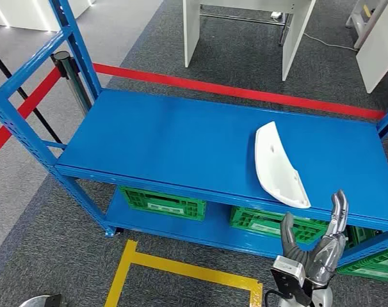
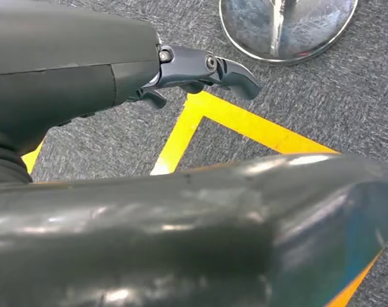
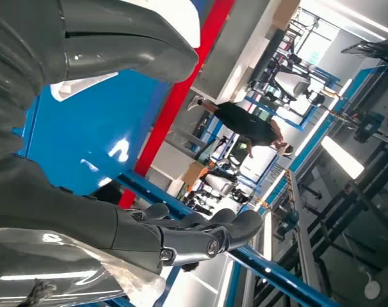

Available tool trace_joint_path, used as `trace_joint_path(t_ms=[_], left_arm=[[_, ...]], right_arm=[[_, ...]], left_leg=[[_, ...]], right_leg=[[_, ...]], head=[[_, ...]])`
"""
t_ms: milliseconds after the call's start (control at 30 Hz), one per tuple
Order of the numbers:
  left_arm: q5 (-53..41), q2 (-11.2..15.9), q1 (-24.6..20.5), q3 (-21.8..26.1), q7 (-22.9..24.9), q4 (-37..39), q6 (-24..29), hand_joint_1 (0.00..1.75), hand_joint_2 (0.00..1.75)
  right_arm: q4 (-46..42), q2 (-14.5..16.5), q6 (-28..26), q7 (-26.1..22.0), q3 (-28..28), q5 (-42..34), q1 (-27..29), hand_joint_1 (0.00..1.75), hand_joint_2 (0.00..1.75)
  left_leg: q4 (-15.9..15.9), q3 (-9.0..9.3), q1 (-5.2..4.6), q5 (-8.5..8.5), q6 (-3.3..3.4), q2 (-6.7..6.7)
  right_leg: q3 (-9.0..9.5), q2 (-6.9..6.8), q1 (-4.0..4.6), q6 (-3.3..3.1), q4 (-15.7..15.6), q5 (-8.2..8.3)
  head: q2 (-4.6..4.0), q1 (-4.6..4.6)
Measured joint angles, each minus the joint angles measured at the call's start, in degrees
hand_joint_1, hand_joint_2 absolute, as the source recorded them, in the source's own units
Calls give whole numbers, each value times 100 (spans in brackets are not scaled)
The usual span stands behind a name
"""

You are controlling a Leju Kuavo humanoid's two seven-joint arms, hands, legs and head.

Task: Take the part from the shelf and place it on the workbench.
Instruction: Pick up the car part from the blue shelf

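Note:
A white curved plastic part (image 1: 277, 165) lies on the blue shelf top (image 1: 173, 137), near its front edge on the right side. My right hand (image 1: 323, 246) is raised just below and in front of the shelf edge, a little right of the part, fingers apart and holding nothing. In the right wrist view the thumb (image 3: 134, 38) and dark fingers (image 3: 196, 236) are spread, with a bit of the white part (image 3: 79, 86) and blue shelf (image 3: 100, 134) between them. My left hand (image 2: 192, 67) hangs over the carpet, fingers extended, nothing in it.
Green crates (image 1: 165, 203) sit on the lower shelf. Blue uprights (image 1: 73, 41) frame the shelf's left end. Yellow floor tape (image 1: 182, 268) marks the carpet in front. A red line (image 1: 240, 93) and white table legs (image 1: 192, 32) lie behind. A person (image 3: 250, 125) walks far off.

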Motion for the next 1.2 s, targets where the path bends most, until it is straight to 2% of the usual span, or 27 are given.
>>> trace_joint_path(t_ms=[67, 100, 167, 200, 233, 267, 300, 333, 367, 400, 433, 500, 533, 600, 633, 700, 733, 767, 800, 867, 900, 933, 967, 1067, 1100, 1133, 1200], left_arm=[[0, -7, -1, 0, -1, 0, -2, 0, 0], [0, -11, -1, 0, -1, 0, -5, 0, 0], [1, -13, -1, -1, -2, 0, -10, 0, 0], [1, -10, 2, -1, -2, 0, -11, 0, 0], [1, -10, 5, -1, -3, 0, -13, 0, 0], [1, -10, 7, -1, -4, 0, -16, 0, 0], [1, -12, 8, 0, -5, 0, -22, 0, 0], [1, -14, 9, 0, -8, 0, -29, 0, 0], [1, -13, 9, -1, -11, 0, -35, 0, 0], [1, -11, 9, -1, -14, 0, -39, 0, 0], [0, -9, 9, -2, -16, 0, -42, 0, 0], [-1, -6, 5, -2, -17, 0, -44, 0, 0], [-1, -8, 2, -2, -17, 0, -45, 0, 0], [-1, -13, -2, -3, -17, 0, -46, 0, 0], [-1, -14, 2, -3, -17, 0, -47, 0, 0], [-1, -10, 19, -3, -17, 0, -47, 0, 0], [0, -8, 30, -3, -17, 0, -47, 0, 0], [0, -7, 38, -2, -17, 0, -47, 0, 0], [-1, -8, 43, -2, -17, 0, -47, 0, 0], [-1, -3, 45, -2, -17, 0, -46, 0, 0], [0, 0, 45, -4, -16, 0, -44, 0, 0], [0, 5, 43, -6, -15, 0, -42, 0, 0], [1, 10, 41, -8, -15, 0, -39, 0, 0], [0, 4, 45, -10, -15, 0, -36, 0, 0], [-1, 0, 47, -9, -15, 0, -36, 0, 0], [-1, -5, 46, -9, -15, 0, -37, 0, 0], [-1, -12, 42, -10, -15, 0, -40, 0, 0]], right_arm=[[-17, 0, 0, 2, 1, 1, -2, 0, 175], [-31, 0, 0, 12, 1, -2, -1, 0, 175], [-39, 0, 0, 65, 1, -22, 14, 0, 175], [-39, -1, 0, 99, 1, -38, 28, 0, 175], [-39, -1, 0, 131, 2, -55, 38, 0, 175], [-39, -2, 0, 159, 6, -69, 43, 0, 175], [-39, -4, 0, 185, 15, -83, 42, 0, 175], [-39, -9, 0, 213, 29, -97, 39, 0, 175], [-39, -16, 0, 245, 53, -105, 33, 0, 175], [-38, -25, 0, 274, 83, -111, 28, 0, 175], [-38, -35, 0, 303, 113, -114, 29, 0, 175], [-37, -61, 0, 345, 171, -110, 46, 0, 175], [-37, -73, 0, 366, 197, -108, 57, 0, 175], [-37, -91, 0, 401, 255, -106, 61, 0, 175], [-37, -95, 0, 415, 282, -106, 61, 0, 175], [-36, -104, 0, 436, 327, -107, 68, 0, 175], [-35, -111, 0, 442, 341, -108, 74, 0, 175], [-35, -119, 0, 448, 353, -108, 80, 0, 175], [-35, -127, 0, 452, 362, -108, 83, 0, 175], [-34, -138, 0, 479, 390, -104, 87, 0, 175], [-33, -143, 0, 501, 405, -100, 85, 0, 175], [-32, -150, 0, 527, 422, -96, 85, 0, 175], [-31, -157, 0, 555, 437, -93, 88, 0, 175], [-30, -213, 0, 687, 507, -137, 84, 0, 175], [-28, -246, 0, 745, 542, -164, 69, 0, 175], [-23, -283, 0, 797, 580, -190, 50, 0, 175], [-9, -349, 0, 854, 627, -226, 31, 0, 175]], left_leg=[[-47, 28, 20, 19, 20, 5], [-83, 47, 39, 34, 38, 9], [-96, 55, 44, 29, 52, 12], [-95, 56, 44, 21, 51, 12], [-92, 60, 46, 10, 43, 11], [-88, 70, 52, -4, 28, 10], [-81, 88, 64, -22, 4, 7], [-70, 109, 76, -48, -32, 5], [-48, 125, 77, -78, -75, 2], [-28, 133, 74, -102, -121, 1], [-13, 135, 67, -119, -160, 1], [-3, 140, 71, -136, -220, 8], [19, 144, 81, -163, -247, 1], [322, 26, 95, -337, -284, -38], [636, -124, 93, -478, -291, -64], [1460, -574, 83, -761, -282, -89], [1739, -754, 78, -801, -268, -94], [1826, -854, 69, -718, -242, -96], [1668, -838, 56, -513, -201, -99], [963, -599, 9, 10, -74, -126], [663, -476, -21, 159, -12, -145], [441, -371, -52, 189, 38, -159], [346, -317, -73, 130, 69, -167], [99, -154, -59, 51, 90, -169], [37, -85, -39, 47, 98, -171], [-9, -22, -20, 38, 105, -174], [-31, 39, -15, -16, 117, -173]], right_leg=[[-76, 22, -6, 17, 143, -102], [-190, 36, -13, 35, 370, -236], [-566, 53, -37, 68, 1100, -582], [-746, 53, -50, 87, 1431, -691], [-856, 52, -62, 105, 1607, -699], [-859, 50, -75, 120, 1564, -595], [-748, 45, -88, 132, 1300, -393], [-568, 31, -102, 143, 907, -174], [-386, 20, -99, 139, 525, -31], [-241, 15, -94, 104, 259, 43], [-171, 16, -83, 59, 138, 38], [-143, 41, -61, -58, 140, -9], [-134, 50, -61, -96, 143, -21], [-81, 58, -65, -174, 136, -52], [-49, 59, -61, -209, 133, -74], [19, 75, -31, -263, 133, -133], [60, 91, -14, -277, 133, -166], [114, 112, 5, -285, 134, -207], [178, 132, 21, -285, 133, -252], [305, 161, 44, -272, 121, -360], [343, 172, 55, -250, 113, -411], [360, 176, 51, -221, 99, -447], [378, 174, 43, -186, 90, -457], [434, 140, 32, -95, 109, -448], [357, 128, 32, -68, 247, -476], [199, 118, 29, -38, 508, -543], [-298, 112, 11, 23, 1233, -769]], head=[[0, 13], [0, 25], [0, 44], [0, 46], [0, 45], [0, 44], [0, 45], [0, 46], [0, 54], [0, 56], [0, 55], [0, 44], [0, 39], [0, 27], [0, 20], [0, 10], [0, 9], [0, 6], [0, 5], [0, 6], [0, 17], [0, 18], [0, 15], [1, -5], [1, 9], [1, 23], [1, 51]])
